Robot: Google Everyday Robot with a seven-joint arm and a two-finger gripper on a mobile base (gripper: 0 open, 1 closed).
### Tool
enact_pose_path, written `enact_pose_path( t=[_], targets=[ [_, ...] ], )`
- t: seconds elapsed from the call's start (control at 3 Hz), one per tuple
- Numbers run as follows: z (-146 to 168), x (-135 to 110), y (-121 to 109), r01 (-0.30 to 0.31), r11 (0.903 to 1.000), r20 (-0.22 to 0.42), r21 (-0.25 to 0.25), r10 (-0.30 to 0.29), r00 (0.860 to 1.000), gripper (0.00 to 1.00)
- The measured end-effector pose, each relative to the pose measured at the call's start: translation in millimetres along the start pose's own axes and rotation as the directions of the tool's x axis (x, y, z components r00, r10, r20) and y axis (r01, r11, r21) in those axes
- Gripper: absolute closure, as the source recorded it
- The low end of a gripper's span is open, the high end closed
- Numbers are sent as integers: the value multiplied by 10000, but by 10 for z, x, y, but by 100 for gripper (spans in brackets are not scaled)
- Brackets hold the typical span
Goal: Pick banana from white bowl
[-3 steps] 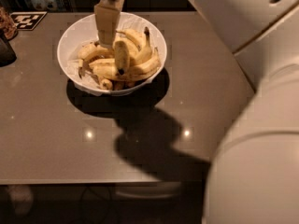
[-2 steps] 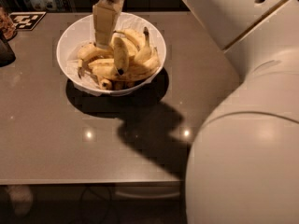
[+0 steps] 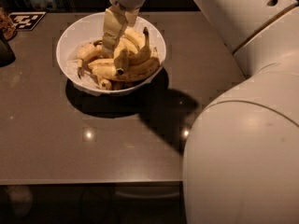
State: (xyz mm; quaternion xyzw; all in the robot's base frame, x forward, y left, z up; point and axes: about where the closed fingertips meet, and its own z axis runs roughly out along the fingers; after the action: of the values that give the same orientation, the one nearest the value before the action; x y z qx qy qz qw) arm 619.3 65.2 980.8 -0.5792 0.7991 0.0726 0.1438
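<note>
The hand (image 3: 113, 40) hangs over the far middle of the white bowl (image 3: 74, 36), its pale fingers (image 3: 112, 29) pointing down into the heap. The fingertips reach the top of the pile. They are spread, not closed. Whether they are gripping fruit: cannot tell, since they read as one pale block against yellow skins.

The banana (image 3: 122, 56) sits just right of the fingertips, near the top centre of the heap, plump and curved with a dark end facing near. It touches its neighbours on both sides. Judgement: this looks like the target, but the hand is close to several fruits.

To do this step well, I judge the fingers should straddle the banana across its thick middle, not its tip, and close only on that one. Lift straight up and slowly, because the other bananas (image 3: 140, 70) lean against it and may drag or roll. The bowl stands on the bench (image 3: 117, 139) unclamped, so side pull could shift it.

Hidden: the fingertips' contact point, the bowl floor, the lower fruits. The large arm shell (image 3: 247, 157) blocks the near right. Objects at the far left edge (image 3: 5, 52) are cut off and unidentifiable.
</note>
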Motion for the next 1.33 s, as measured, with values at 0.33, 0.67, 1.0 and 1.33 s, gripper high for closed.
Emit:
enact_pose_path(
  t=[0.33, 0.67, 1.0, 1.33],
  targets=[
    [36, 71, -13, -766, 9959, 161, -485, 775, 9969, 23],
    [42, 54, -38, -1169, 9908, 246, -680, 1188, 9926, 22],
    [71, 3, -67, -1421, 9865, 268, -809, 1446, 9891, 23],
    [155, -53, -50, -1544, 9826, 168, -1029, 1569, 9875, 24]
  ],
)
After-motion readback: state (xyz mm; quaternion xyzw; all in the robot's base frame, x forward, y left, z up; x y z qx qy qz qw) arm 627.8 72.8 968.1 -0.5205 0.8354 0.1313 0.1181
